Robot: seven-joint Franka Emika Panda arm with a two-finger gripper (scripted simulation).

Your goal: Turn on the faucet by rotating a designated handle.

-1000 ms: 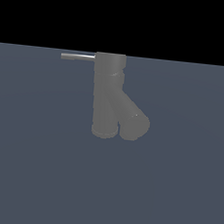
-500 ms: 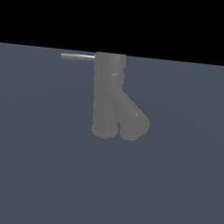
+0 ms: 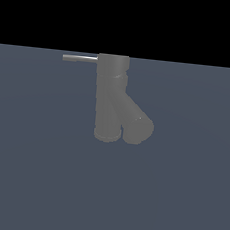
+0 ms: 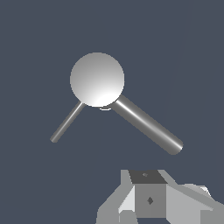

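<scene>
The gripper (image 4: 151,205), its finger spread impossible to tell, is hovering above the faucet (image 4: 97,79), well apart from the thin handle (image 4: 66,122) jutting sideways.

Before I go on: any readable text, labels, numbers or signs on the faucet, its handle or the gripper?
None. The matte dark-grey Y-shaped faucet, its thin light-grey metallic rod handle and the white gripper body all show plain surfaces; the gripper carries only small dark diamond marks, not characters.
</scene>
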